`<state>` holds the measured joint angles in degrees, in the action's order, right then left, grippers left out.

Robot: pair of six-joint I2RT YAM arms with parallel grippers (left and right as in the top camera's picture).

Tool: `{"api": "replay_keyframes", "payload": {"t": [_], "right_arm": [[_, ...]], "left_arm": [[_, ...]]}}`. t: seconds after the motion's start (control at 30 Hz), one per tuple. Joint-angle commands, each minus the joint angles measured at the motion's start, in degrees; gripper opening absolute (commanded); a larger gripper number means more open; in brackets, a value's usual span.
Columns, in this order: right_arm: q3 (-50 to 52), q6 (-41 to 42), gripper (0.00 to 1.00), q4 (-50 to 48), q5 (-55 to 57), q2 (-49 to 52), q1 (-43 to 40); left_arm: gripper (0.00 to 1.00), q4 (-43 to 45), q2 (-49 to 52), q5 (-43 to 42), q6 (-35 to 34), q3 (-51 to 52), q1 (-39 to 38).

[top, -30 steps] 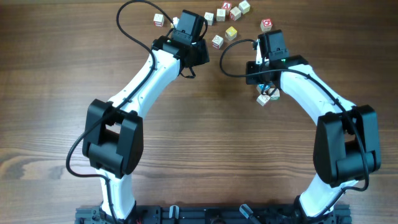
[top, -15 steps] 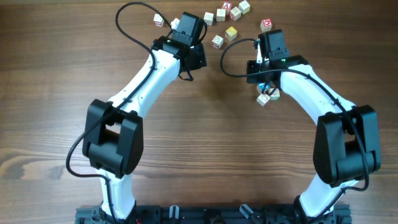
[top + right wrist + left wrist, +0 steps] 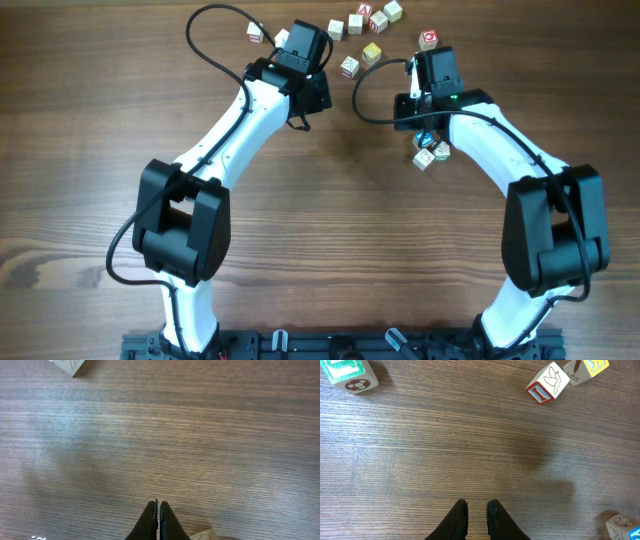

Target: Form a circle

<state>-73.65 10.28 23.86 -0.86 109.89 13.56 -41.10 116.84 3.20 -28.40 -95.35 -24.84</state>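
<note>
There is no finished circle. A tight group of three small wooden cubes (image 3: pixel 431 151), one blue, lies partly under my right arm. Several more pale printed cubes (image 3: pixel 371 52) are scattered along the far edge. In the left wrist view my left gripper (image 3: pixel 477 506) is slightly open over bare wood with nothing between its tips. A cube with a red letter and a bird (image 3: pixel 547 383) lies ahead to its right, and a green-and-white cube (image 3: pixel 348 373) ahead to its left. My right gripper (image 3: pixel 158 504) is shut and empty, with a cube corner (image 3: pixel 206 535) just behind its tips.
A red-printed cube (image 3: pixel 428 39) sits just beyond my right wrist, and one cube (image 3: pixel 256 33) lies far left of my left wrist. Another cube (image 3: pixel 621 527) shows at the lower right of the left wrist view. Black cables loop beside both wrists.
The left wrist has shifted very slightly. The right arm has also shifted slightly; the cubes have not visibly moved.
</note>
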Motion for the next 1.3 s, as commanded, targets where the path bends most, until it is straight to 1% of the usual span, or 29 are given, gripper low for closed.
{"api": "replay_keyframes", "payload": {"t": [0.0,0.17,0.4,0.6,0.87,1.27], "right_arm": [[0.2,-1.2,0.05,-0.5,-1.8,1.4,0.0],[0.6,-2.6,0.04,0.3,-1.8,1.6,0.0],[1.0,-2.7,0.05,2.8,-1.1,1.6,0.0],[1.0,-0.8,0.04,4.2,0.9,1.6,0.0],[1.0,-0.8,0.04,6.3,0.9,1.6,0.0],[1.0,3.5,0.05,7.3,3.7,1.6,0.0]], "left_arm": [[0.18,0.1,0.6,1.0,-0.4,0.5,-0.1],[0.19,0.1,0.6,1.0,-0.4,0.5,-0.1],[0.19,0.1,0.6,1.0,-0.4,0.5,-0.1],[0.2,0.1,0.6,1.0,-0.4,0.5,-0.1],[0.2,0.1,0.6,1.0,-0.4,0.5,-0.1],[0.2,0.1,0.6,1.0,-0.4,0.5,-0.1]]}}
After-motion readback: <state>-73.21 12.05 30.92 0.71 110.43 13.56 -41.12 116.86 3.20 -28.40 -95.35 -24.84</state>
